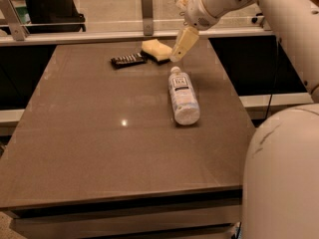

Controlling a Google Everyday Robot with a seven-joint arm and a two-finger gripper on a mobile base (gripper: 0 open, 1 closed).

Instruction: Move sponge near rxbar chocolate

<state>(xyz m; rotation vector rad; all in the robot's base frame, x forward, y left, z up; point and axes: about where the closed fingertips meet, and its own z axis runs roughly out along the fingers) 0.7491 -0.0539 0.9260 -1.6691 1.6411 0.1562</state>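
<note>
The pale yellow sponge [155, 49] lies on the brown table [99, 148] near its far edge. The rxbar chocolate [128, 60], a small flat dark bar, lies just left of the sponge, and their ends almost touch. My gripper [176, 55] hangs from the white arm just right of the sponge, a little above the table, and holds nothing that I can see. It is apart from the sponge.
A clear plastic bottle [183, 95] with a white label lies on its side right of the table's middle, in front of the gripper. A metal rail and posts [146, 6] run behind the far edge. The robot's white body [284, 178] fills the right foreground.
</note>
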